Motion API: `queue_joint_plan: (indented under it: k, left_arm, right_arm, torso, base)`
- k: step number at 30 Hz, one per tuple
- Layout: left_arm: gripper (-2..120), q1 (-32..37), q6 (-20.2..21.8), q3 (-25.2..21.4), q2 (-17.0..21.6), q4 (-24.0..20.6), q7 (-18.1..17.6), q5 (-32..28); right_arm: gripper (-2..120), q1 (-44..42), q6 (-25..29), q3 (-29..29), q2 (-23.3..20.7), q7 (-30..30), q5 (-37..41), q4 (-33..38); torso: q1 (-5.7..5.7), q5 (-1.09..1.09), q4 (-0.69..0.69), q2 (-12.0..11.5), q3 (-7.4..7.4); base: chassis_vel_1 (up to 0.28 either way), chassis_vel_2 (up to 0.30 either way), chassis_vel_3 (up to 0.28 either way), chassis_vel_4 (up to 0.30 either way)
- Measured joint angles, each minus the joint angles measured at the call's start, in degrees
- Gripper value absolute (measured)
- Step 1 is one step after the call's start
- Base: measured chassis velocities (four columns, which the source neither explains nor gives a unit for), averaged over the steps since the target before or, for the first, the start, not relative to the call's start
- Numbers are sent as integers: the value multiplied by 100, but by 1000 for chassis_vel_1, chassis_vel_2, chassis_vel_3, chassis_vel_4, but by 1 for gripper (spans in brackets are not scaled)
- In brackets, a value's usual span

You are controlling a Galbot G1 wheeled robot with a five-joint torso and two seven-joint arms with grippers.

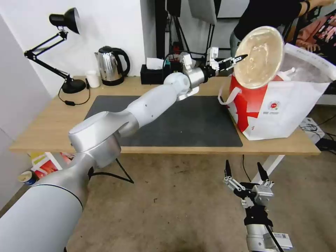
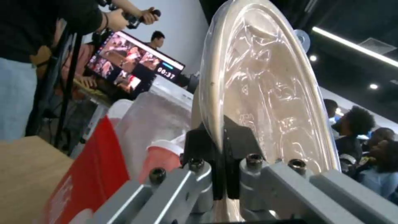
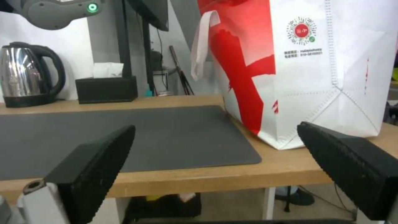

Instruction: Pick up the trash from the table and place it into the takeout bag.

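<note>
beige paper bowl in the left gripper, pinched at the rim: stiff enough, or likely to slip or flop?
Probably stiff and light: the beige paper bowl stands on edge above the takeout bag, keeping its round shape from a rim pinch by the left gripper. Its lining looks glossy in the left wrist view, so it may slip. The hold is narrow, so it could pivot.

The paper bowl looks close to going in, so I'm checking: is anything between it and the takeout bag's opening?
Nothing visible. The left pincer holds the paper bowl on edge above the open takeout bag.
</note>
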Motion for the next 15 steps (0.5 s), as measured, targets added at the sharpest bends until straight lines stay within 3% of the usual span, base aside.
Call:
queue_joint_plan:
  k: [9, 15]
  left_arm:
    - [0, -173, 96, -224, 6, 112, -72, 58]
    - [0, -291, 135, -406, 3, 124, -446, 33]
  right_arm:
    - [100, 0, 0, 0, 0, 0, 0, 0]
    - [100, 0, 0, 0, 0, 0, 0, 0]
  torso:
    - [0, 0, 0, 0, 0]
    - [0, 0, 0, 0, 0]
  base:
    - [0, 0, 0, 0]
    - [0, 0, 0, 0]
